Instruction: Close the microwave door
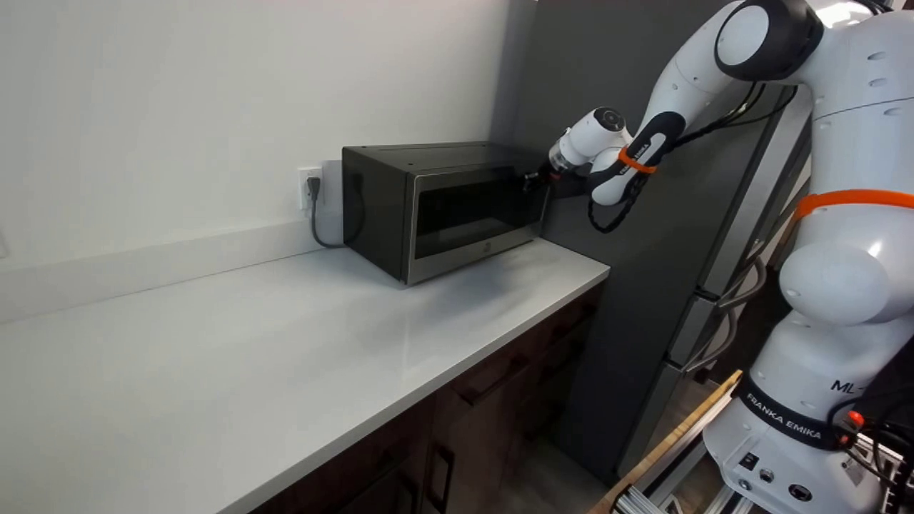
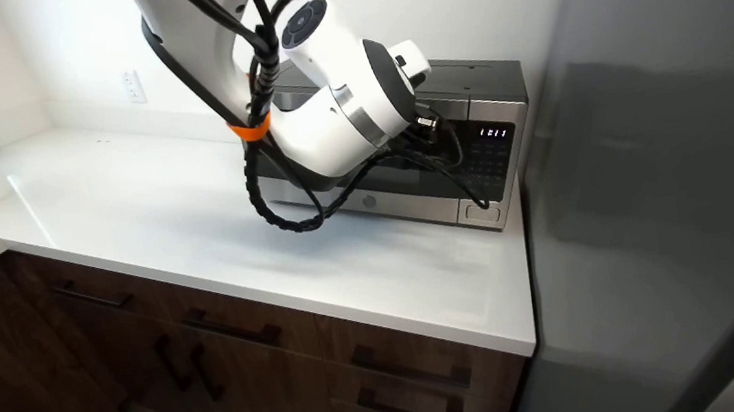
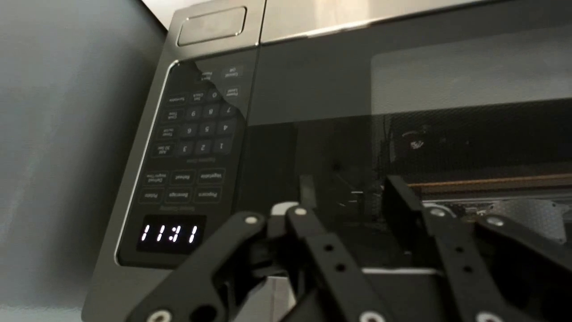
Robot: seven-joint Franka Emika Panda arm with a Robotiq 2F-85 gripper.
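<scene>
White arm (image 1: 853,143), orange bands (image 1: 857,198), black cables (image 2: 267,76), black screw-studded claw (image 3: 353,197)

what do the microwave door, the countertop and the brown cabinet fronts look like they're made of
Microwave door: dark, glossy pane, probably glass, given its reflections; the lower strip looks like stainless steel, with a metallic sheen.
Countertop: smooth, glossy white, reflecting light; stone or laminate, hard to tell.
Cabinet fronts: dark, fairly matte, faint grain; wood, veneer or wood-look laminate.

arm (image 1: 853,150) bent at elbow (image 1: 767,39) | forearm (image 1: 682,89) sloping downward | wrist (image 2: 331,130) tilted | gripper (image 3: 351,188) — two fingers (image 3: 404,210) parted
</scene>
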